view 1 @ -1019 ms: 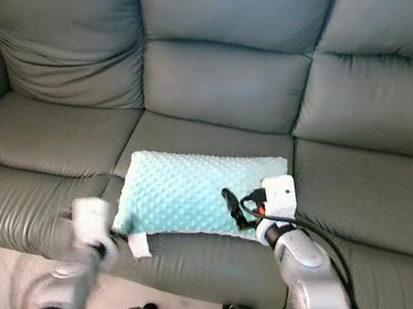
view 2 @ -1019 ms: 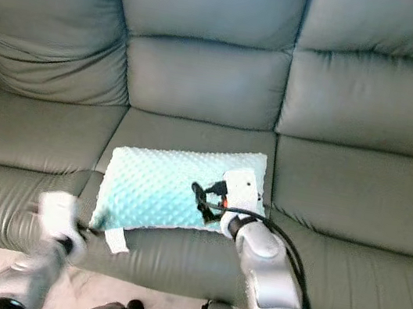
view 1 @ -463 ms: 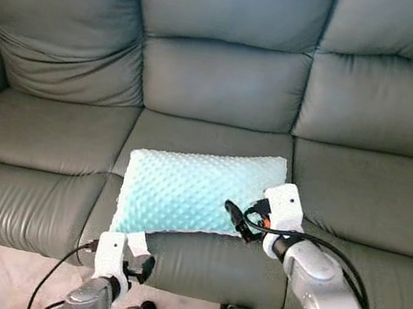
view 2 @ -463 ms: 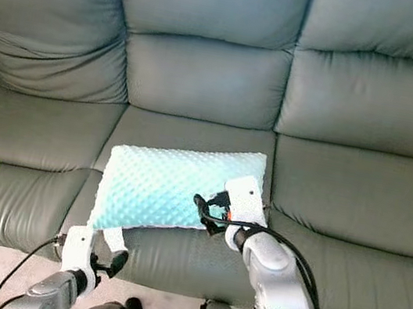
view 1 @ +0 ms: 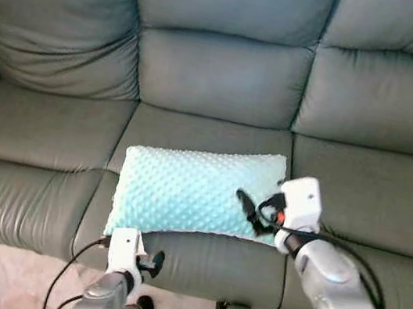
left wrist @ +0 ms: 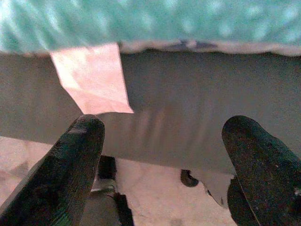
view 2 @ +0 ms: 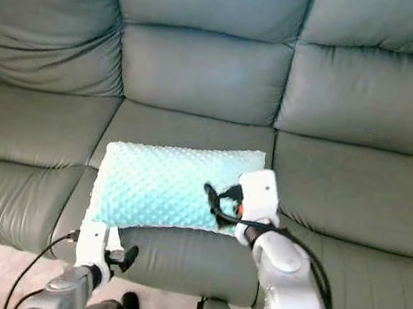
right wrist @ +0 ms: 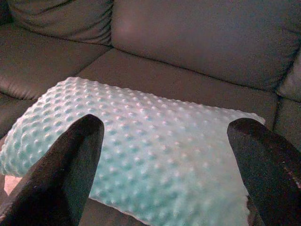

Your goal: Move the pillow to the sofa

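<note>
Grey leather sofa [view 1: 219,77] carries the dotted teal pillow [view 1: 185,189] on its middle seat — right claw [view 1: 249,209] spread above it, left claw [left wrist: 160,155] released below the seat front.

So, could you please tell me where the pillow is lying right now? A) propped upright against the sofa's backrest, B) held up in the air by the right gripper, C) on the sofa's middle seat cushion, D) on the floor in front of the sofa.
C: the pillow lies flat on the middle seat cushion of the sofa, with the open right gripper at its near right edge, not holding it.
</note>
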You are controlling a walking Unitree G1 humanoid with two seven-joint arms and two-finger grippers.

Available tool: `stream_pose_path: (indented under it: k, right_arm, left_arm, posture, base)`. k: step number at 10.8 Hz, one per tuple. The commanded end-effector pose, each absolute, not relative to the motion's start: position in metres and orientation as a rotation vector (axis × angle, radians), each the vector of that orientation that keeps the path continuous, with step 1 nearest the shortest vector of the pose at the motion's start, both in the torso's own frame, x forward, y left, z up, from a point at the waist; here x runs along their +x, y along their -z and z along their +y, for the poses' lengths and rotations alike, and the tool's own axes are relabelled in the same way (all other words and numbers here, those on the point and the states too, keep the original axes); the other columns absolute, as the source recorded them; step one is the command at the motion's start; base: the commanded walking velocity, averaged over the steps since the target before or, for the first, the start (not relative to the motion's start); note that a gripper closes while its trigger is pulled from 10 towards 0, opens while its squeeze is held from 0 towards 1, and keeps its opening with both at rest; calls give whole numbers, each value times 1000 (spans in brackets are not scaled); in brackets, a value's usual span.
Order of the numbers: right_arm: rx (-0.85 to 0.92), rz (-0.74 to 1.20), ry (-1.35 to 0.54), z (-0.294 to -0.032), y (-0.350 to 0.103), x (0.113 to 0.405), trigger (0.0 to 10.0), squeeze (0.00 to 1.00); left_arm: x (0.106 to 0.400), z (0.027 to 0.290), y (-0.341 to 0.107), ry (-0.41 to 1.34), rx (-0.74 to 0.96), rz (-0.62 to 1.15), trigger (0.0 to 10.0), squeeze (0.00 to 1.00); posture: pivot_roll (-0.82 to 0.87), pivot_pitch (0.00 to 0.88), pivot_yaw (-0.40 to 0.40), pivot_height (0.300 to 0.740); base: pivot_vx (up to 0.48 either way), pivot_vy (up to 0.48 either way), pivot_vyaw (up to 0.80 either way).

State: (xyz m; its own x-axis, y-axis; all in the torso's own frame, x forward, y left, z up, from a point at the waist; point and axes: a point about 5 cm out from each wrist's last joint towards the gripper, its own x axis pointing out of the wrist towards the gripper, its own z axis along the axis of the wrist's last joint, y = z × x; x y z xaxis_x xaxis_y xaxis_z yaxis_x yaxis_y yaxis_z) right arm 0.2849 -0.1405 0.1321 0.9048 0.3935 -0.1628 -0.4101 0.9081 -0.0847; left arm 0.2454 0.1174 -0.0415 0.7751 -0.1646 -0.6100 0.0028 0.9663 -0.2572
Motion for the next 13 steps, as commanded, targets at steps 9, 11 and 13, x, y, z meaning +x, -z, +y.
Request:
stream_pose_path:
  k: [9, 11, 13]
  right_arm:
    - [48, 515, -870, -123, -114, 208, 10000, 0]
    - [5, 517, -814, -130, -115, 212, 10000, 0]
    - [0, 511, -819, -129, -118, 211, 10000, 0]
  left_arm:
    - [244, 146, 49, -33, -121, 705, 10000, 0]
    - [242, 145, 49, -57, -105, 689, 10000, 0]
    - [253, 145, 41, -71, -104, 638, 10000, 0]
  posture:
    - [-394, 447, 45, 740]
    - [-406, 454, 42, 740]
    - [-411, 462, 36, 740]
  base:
    - [0, 0, 0]
    - [0, 0, 0]
    - [0, 0, 0]
